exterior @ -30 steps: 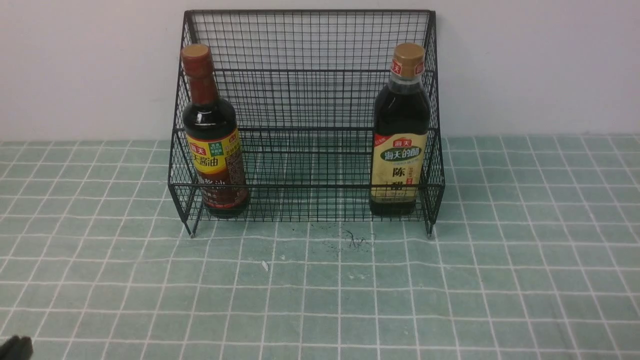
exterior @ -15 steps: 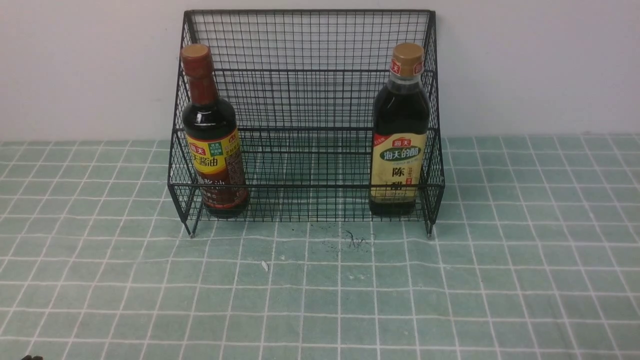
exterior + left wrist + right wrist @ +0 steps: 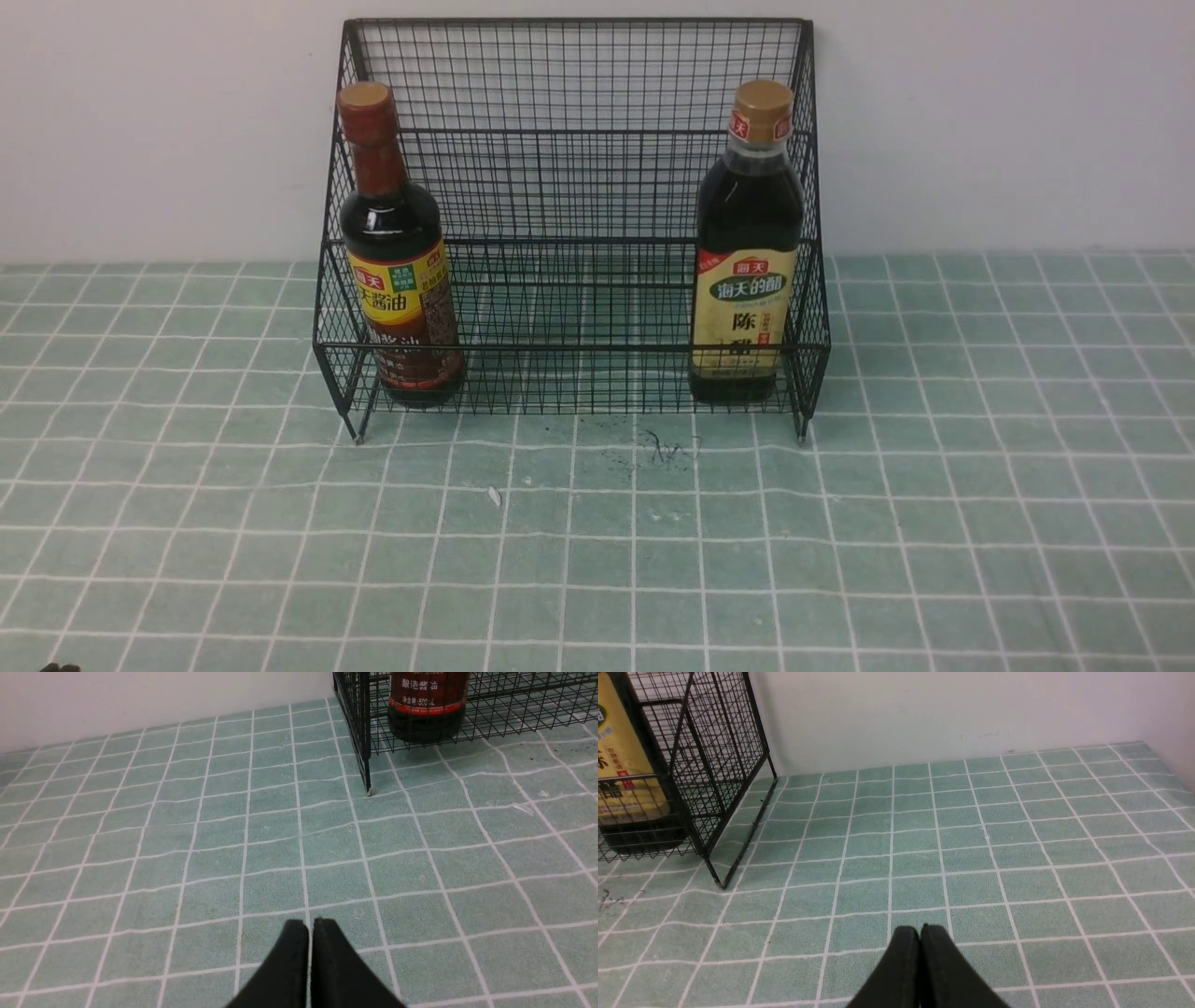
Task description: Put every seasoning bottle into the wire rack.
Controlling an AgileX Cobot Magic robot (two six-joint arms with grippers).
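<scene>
The black wire-mesh rack (image 3: 574,219), with tall back and low front rail, is set at the rear of the green tiled worktop (image 3: 597,541). Both bottles are seated upright inside it. The slim-necked dark bottle with red-brown cap and yellow-brown label (image 3: 400,271) is placed at the rack's left end. The larger dark bottle with tan cap and cream-green label (image 3: 747,261) is placed at the rack's right end.

The left gripper (image 3: 310,928) and right gripper (image 3: 920,933) are held well clear in front of the rack, jaws pressed together and empty.

The task is judged complete. Remaining risk is judged low: any further arm travel toward the rack could nudge it, and the tall bottles could be toppled against the mesh.
</scene>
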